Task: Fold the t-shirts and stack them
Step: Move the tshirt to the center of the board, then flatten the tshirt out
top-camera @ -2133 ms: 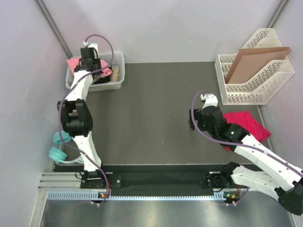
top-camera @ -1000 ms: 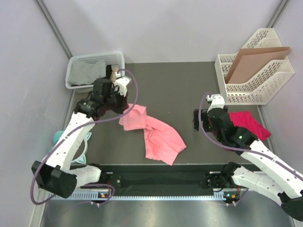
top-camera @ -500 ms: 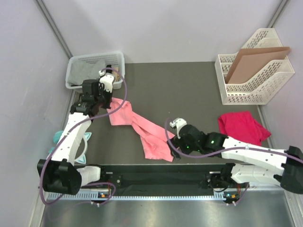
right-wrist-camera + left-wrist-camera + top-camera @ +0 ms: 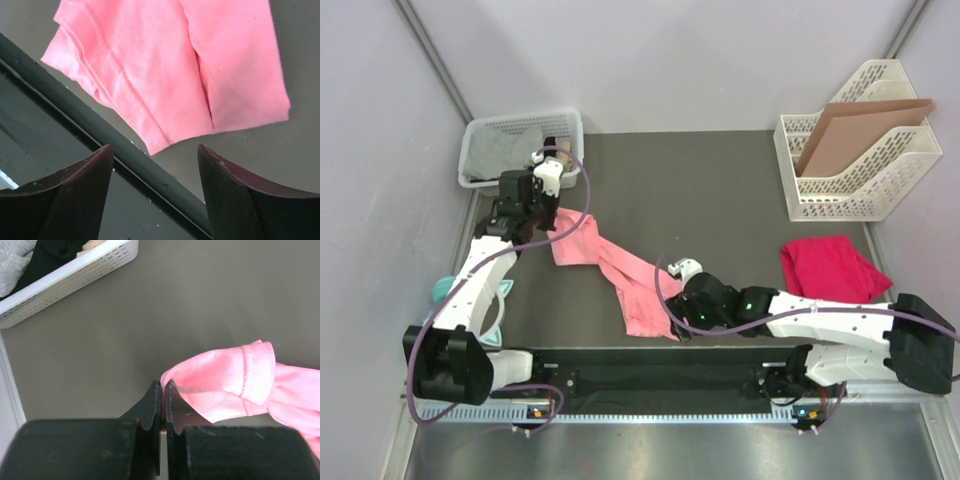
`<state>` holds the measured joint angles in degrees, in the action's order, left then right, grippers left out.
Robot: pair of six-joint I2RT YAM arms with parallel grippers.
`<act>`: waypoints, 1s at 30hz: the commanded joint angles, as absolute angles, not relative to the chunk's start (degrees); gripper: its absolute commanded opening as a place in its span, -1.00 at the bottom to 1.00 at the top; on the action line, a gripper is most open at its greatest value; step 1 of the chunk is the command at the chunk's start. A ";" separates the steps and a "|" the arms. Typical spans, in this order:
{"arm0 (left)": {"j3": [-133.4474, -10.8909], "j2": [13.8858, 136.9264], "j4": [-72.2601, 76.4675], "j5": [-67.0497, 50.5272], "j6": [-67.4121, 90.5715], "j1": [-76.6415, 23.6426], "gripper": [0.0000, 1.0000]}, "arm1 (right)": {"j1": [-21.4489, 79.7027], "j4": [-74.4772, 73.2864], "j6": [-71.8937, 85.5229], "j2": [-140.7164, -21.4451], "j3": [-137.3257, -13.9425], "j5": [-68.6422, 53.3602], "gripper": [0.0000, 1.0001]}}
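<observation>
Top external view: a matte dark grey worktop [image 4: 700, 190] with two white arms reaching in from its near edge. A salmon-pink t-shirt [image 4: 620, 272] lies across the left-centre of the worktop as a long, twisted, rumpled band. It runs from the far left toward the near edge, where it broadens into a flatter panel. The cloth is a soft knit, and the wrist views show its hems as fine stitched lines.

The left gripper [image 4: 162, 386] holds the shirt's far-left end. Its black jaws are pressed together, pinching a small fold of pink cloth next to a stitched hem.

The right gripper [image 4: 155, 150] hangs over the shirt's near corner, just beside a dark rail [image 4: 95, 131] along the worktop's near edge. Its dark, wedge-shaped jaws are spread apart. Whether they touch the cloth cannot be told.

A magenta-red t-shirt [image 4: 830, 268] lies in a crumpled heap on the right of the worktop, well apart from the pink one. Behind it stands a white perforated file rack [image 4: 880, 195] holding a flat brown cardboard sheet [image 4: 860, 125]. A white slotted plastic basket [image 4: 570, 125] sits at the far left, with grey cloth and something black inside.
</observation>
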<state>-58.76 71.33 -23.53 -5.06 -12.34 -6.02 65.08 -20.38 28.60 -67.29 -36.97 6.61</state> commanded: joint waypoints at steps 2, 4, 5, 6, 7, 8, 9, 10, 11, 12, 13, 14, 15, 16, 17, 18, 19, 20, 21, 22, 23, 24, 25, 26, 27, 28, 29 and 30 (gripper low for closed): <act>-57.75 68.56 -19.78 -4.57 -12.57 -5.89 -1.00 | 65.83 -13.10 31.29 -72.15 -35.95 6.59 0.31; -57.39 68.12 -19.60 -4.66 -12.57 -5.89 -1.00 | 65.66 -12.83 31.72 -74.17 -36.12 6.76 0.26; -57.31 67.85 -19.51 -4.57 -12.48 -5.89 -1.00 | 65.74 -12.92 31.73 -74.61 -35.95 7.03 0.26; -56.96 67.50 -19.60 -4.66 -12.39 -5.89 -1.00 | 65.66 -12.83 31.82 -74.88 -35.77 7.29 0.26; -56.87 67.33 -19.60 -4.75 -12.57 -5.89 -1.00 | 65.65 -12.83 32.08 -74.88 -35.51 7.99 0.26; -56.69 67.06 -19.60 -4.75 -12.66 -5.89 -1.00 | 65.57 -12.75 32.08 -74.88 -35.07 8.17 0.26; -56.34 66.71 -19.43 -4.75 -12.83 -5.89 -1.00 | 65.31 -12.74 32.34 -74.71 -34.81 8.26 0.26; -56.08 66.53 -19.51 -4.75 -12.83 -5.89 -1.00 | 65.22 -12.31 32.69 -74.71 -34.54 8.17 0.26; -55.81 66.45 -19.42 -4.66 -12.83 -5.89 -1.00 | 65.13 -12.04 32.87 -74.71 -34.11 8.17 0.25; -55.72 66.01 -19.42 -4.75 -12.83 -5.89 -1.00 | 65.04 -11.69 33.05 -74.71 -33.84 8.09 0.25; -55.55 66.01 -19.51 -4.75 -12.75 -5.89 -1.00 | 64.95 -10.99 33.22 -74.97 -33.66 8.09 0.24; -55.20 65.83 -19.51 -4.83 -12.74 -5.89 -1.00 | 64.78 -10.55 33.31 -75.06 -33.40 8.17 0.23; -55.11 65.57 -19.51 -4.92 -12.48 -5.89 -1.00 | 64.51 -10.20 33.31 -75.67 -33.22 8.26 0.20; -55.02 65.39 -19.60 -4.92 -12.39 -5.89 -1.00 | 64.42 -9.33 33.40 -76.02 -33.22 8.26 0.18; -54.85 65.22 -19.51 -4.92 -12.48 -5.89 -1.00 | 64.25 -9.14 33.40 -76.29 -33.31 8.17 0.17; -54.76 64.95 -19.60 -4.92 -12.39 -5.89 -1.00 | 64.07 -8.71 33.57 -76.99 -33.31 8.43 0.11; -54.67 64.86 -19.60 -4.83 -12.39 -5.89 -1.00 | 63.90 -7.92 33.49 -77.25 -33.31 8.00 0.08; -54.67 64.78 -19.69 -4.75 -12.39 -5.89 -1.00 | 63.64 -7.65 33.49 -77.60 -33.57 7.91 0.04; -54.58 64.60 -19.77 -4.83 -12.57 -5.89 -1.00 | 63.46 -7.39 33.49 -78.13 -33.84 8.00 -0.01; -54.58 64.51 -19.86 -4.75 -12.57 -5.89 -1.00 | 63.46 -7.12 33.57 -78.31 -34.10 7.82 -0.14; -54.58 64.60 -19.86 -4.83 -12.66 -5.89 -1.00 | 63.37 -7.03 33.66 -78.57 -34.28 7.65 -0.21; -54.58 64.43 -19.86 -4.57 -12.83 -5.89 -1.00 | 63.37 -6.77 33.75 -78.66 -34.36 7.47 -0.41; -54.58 64.51 -19.86 -4.48 -12.92 -5.89 -1.00 | 63.28 -6.77 34.10 -78.66 -34.54 7.38 -0.54; -54.58 64.51 -19.86 -4.48 -13.01 -5.89 -1.00 | 63.37 -6.77 34.19 -78.40 -34.63 7.38 -0.67; -54.75 64.51 -19.86 -4.40 -13.27 -5.89 -1.00 | 63.28 -7.64 34.36 -77.79 -34.72 7.38 -0.92; -54.93 64.42 -19.95 -4.31 -13.45 -5.89 -1.00 | 63.28 -8.60 34.37 -77.26 -35.33 8.17 -1.00; -55.63 64.34 -20.21 -4.22 -13.53 -5.89 -1.00 | 63.37 -9.83 34.28 -75.43 -35.85 8.87 -1.00; -56.24 64.42 -20.39 -4.22 -13.71 -5.89 -1.00 | 63.28 -12.80 33.67 -74.11 -36.47 10.44 -1.00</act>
